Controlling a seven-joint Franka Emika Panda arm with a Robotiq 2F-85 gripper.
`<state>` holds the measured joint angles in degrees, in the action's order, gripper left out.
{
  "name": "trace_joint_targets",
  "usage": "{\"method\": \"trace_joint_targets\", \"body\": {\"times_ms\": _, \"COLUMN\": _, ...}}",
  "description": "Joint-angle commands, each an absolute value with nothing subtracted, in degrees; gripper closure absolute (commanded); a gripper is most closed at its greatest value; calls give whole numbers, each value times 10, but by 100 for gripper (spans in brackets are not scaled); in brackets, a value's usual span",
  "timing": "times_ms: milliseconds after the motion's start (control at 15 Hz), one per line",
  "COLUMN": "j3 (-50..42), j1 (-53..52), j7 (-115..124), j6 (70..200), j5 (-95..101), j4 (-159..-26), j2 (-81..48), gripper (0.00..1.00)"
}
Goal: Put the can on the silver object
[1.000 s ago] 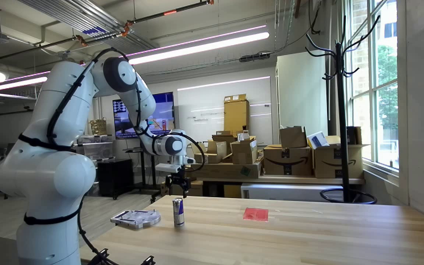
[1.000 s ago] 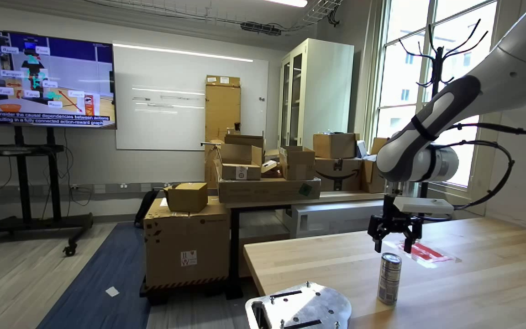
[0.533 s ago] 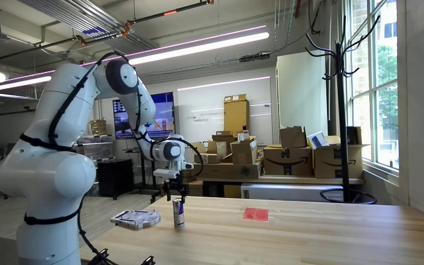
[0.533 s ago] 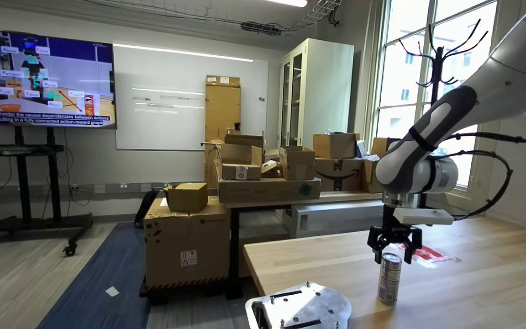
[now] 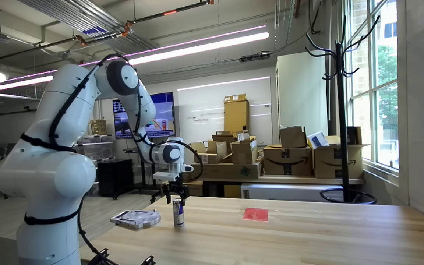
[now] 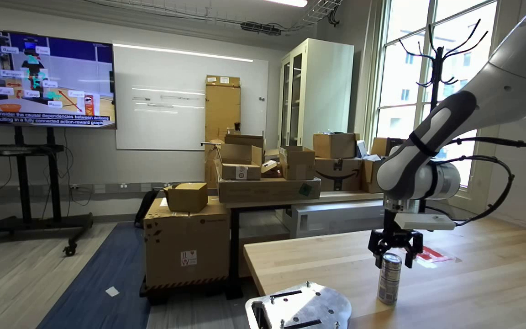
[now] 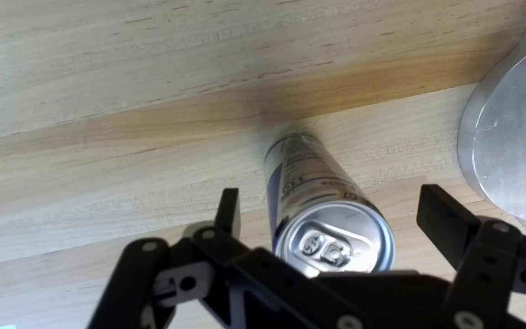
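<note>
The can (image 5: 179, 214) stands upright on the wooden table; it is slim, silver and blue-purple. It shows in the other exterior angle as well (image 6: 388, 283). In the wrist view the can (image 7: 318, 187) shows its lid and pull tab between the fingers. My gripper (image 5: 176, 201) points down at the can's top, and its open fingertips stand on either side of the rim (image 6: 394, 263). In the wrist view the gripper (image 7: 329, 205) has a gap on both sides of the can. The silver object (image 5: 137, 218), a flat metal plate, lies beside the can (image 6: 302, 306) and shows partly in the wrist view (image 7: 518, 132).
A flat red item (image 5: 255, 214) lies on the table (image 5: 307, 235) farther from the arm's base. It is partly behind the gripper in an exterior view (image 6: 433, 254). The silver object lies near the table's edge. Cardboard boxes (image 5: 287, 160) stand on a bench behind.
My gripper has come down from above the can until its fingertips are at the level of the can's top. The can and the silver object have not moved.
</note>
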<state>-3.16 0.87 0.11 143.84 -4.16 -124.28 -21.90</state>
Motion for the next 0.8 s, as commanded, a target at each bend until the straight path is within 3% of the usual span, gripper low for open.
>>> {"method": "trace_joint_targets", "body": {"times_ms": 0, "j3": -26, "j1": 15, "j7": -1, "j6": 1452, "j5": -34, "j4": -1241, "j2": -222, "gripper": 0}}
{"method": "trace_joint_targets", "body": {"times_ms": 333, "j3": -25, "j1": 15, "j7": 0, "j6": 1455, "j5": -36, "j4": -1237, "j2": -228, "gripper": 0}}
{"method": "trace_joint_targets", "body": {"times_ms": 467, "j3": -26, "j1": 14, "j7": 2, "j6": 1455, "j5": -34, "j4": -1236, "j2": -230, "gripper": 26}}
{"method": "trace_joint_targets", "body": {"times_ms": 733, "j3": -26, "j1": 13, "j7": 2, "j6": 1459, "j5": -33, "j4": -1237, "j2": -232, "gripper": 58}}
